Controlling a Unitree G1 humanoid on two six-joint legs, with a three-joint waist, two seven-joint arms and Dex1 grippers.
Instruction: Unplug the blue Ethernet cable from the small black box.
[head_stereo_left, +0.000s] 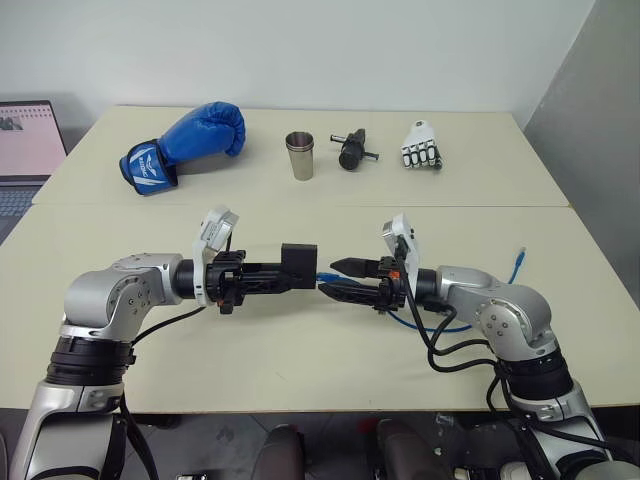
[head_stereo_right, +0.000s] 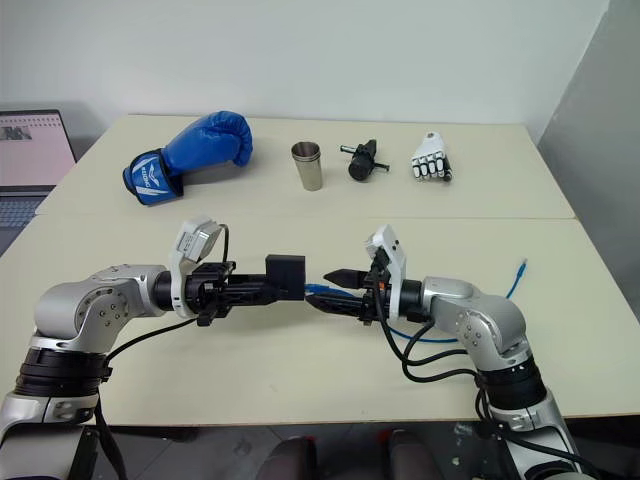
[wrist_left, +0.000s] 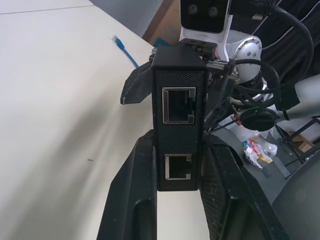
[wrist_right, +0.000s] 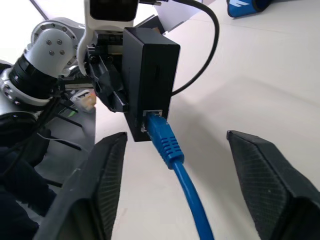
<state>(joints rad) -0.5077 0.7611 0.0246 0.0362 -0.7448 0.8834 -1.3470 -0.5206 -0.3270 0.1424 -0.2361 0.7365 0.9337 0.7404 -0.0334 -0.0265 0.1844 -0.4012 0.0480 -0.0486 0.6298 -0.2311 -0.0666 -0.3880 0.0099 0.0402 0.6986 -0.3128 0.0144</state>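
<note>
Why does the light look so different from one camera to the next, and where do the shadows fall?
Left wrist view: pale table almost washed out, soft grey shadow streaking across it, small black box dark but crisp. Right wrist view: bright table behind, blue Ethernet cable sharp. Head views: even light, faint shadows under both arms.

Boxing glove (head_stereo_left: 185, 142), steel cup (head_stereo_left: 300, 155) — laptop (head_stereo_left: 28, 150) beside.
</note>
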